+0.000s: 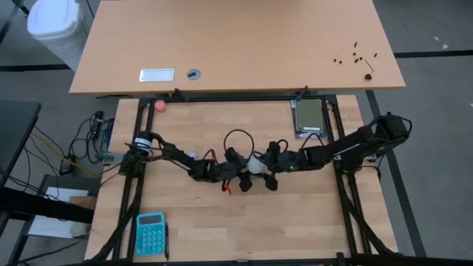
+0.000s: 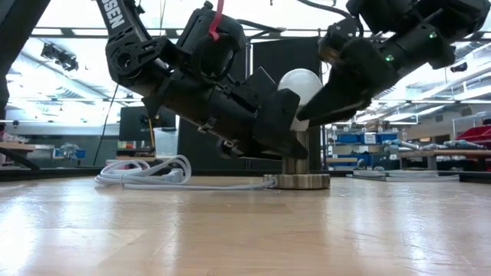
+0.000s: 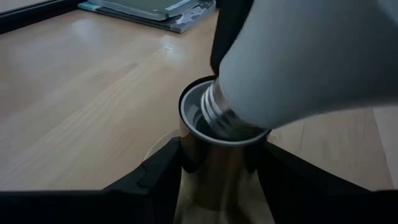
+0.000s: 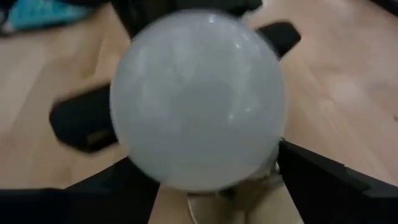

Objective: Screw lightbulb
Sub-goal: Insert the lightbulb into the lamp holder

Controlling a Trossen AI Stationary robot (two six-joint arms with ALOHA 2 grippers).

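Wooden table [image 1: 222,222] fills the frame's middle. At its center the lightbulb [image 2: 301,86] sits tilted in the socket [image 3: 211,143], barely screwed in. Left gripper [image 3: 214,171] hugs the socket; right gripper [image 4: 205,180] is open around the bulb. More turning is likely needed.

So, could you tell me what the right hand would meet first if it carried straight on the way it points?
The lightbulb, directly ahead between the right hand's spread fingers; beyond it probably the left hand.

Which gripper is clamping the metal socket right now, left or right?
The left gripper: its fingers flank the socket. The right gripper sits around the lightbulb instead.
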